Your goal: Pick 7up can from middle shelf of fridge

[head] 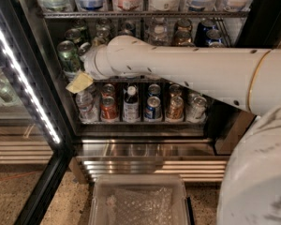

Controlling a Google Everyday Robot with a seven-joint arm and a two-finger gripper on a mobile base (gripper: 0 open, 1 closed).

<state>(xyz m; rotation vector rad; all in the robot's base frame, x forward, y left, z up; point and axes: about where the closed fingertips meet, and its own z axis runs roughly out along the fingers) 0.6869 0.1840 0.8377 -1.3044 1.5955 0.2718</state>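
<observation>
The fridge point(35, 69) stands open around the tool point(79, 82). The white arm point(187, 71) comes in from the right. The tool hangs at the left front edge of the middle shelf point(227, 32); wide or narrow, I cannot tell. The 7up can point(85, 48) appears to be just above it, half hidden by the wrist.

The arm point(187, 69) extends from the right across the front of the middle shelf point(223, 32) inside the fridge point(44, 69). The gripper point(79, 82) sits at the shelf's left end, just below a can point(68, 55) and above a bottle point(86, 106) on the lower rack point(140, 122). A bin point(138, 178) lies on the floor before the fridge.
</observation>
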